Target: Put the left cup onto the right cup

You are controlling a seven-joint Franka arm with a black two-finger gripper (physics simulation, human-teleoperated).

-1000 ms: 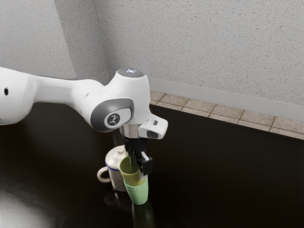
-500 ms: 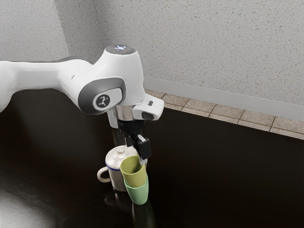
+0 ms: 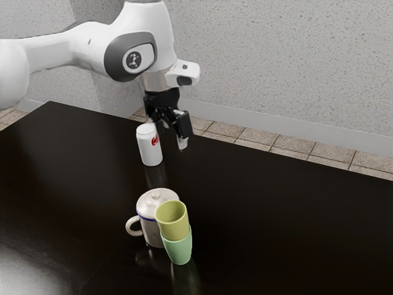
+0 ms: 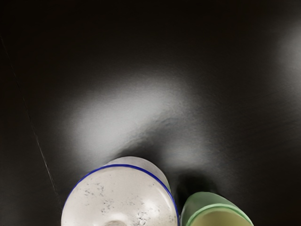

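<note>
Noted gripper [image 3: 172,136] high up, fingers spread, holding nothing. Found olive cup [image 3: 171,216] nested upright in green cup [image 3: 178,250], well below the fingers, touching or just beside white lidded mug [image 3: 146,213]. Judged placing done; best to retreat straight up, minding white can [image 3: 149,145] near the fingers. Could not make out nesting depth. Saw cup and mug cut off at wrist view's edge.

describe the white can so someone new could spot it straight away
On the dark table, look toward the far edge, well behind the stacked green cups and the lidded white mug. The white can stands upright there alone; its red mark and plain, handle-free cylinder set it apart.
</note>
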